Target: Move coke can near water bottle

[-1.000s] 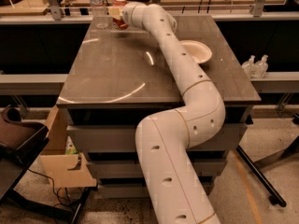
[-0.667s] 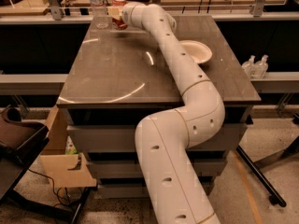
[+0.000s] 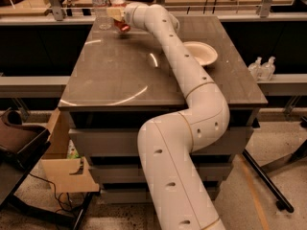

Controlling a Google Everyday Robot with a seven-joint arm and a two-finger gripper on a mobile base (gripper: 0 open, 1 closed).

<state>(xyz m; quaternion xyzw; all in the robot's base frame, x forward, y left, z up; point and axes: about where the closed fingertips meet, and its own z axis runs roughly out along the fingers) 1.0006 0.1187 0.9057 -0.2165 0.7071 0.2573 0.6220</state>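
The arm (image 3: pixel 192 109) rises from the floor in front of the table (image 3: pixel 120 80), bends at the near edge and stretches across the top to the far left corner, the same reach as a second ago; I can make out no change in its pose. The bowl (image 3: pixel 204 51) sits on the right side of the table, touching or just behind the arm, where it was before. Off the right edge, two pump bottles (image 3: pixel 263 68) stand side by side on a lower ledge. At the far left corner the bottle (image 3: pixel 100 6) stands upright. The gripper (image 3: pixel 116 14) is just right of it, opening at the can (image 3: pixel 122 23), which shows red beneath the fingers, near the bottle and not touching it.
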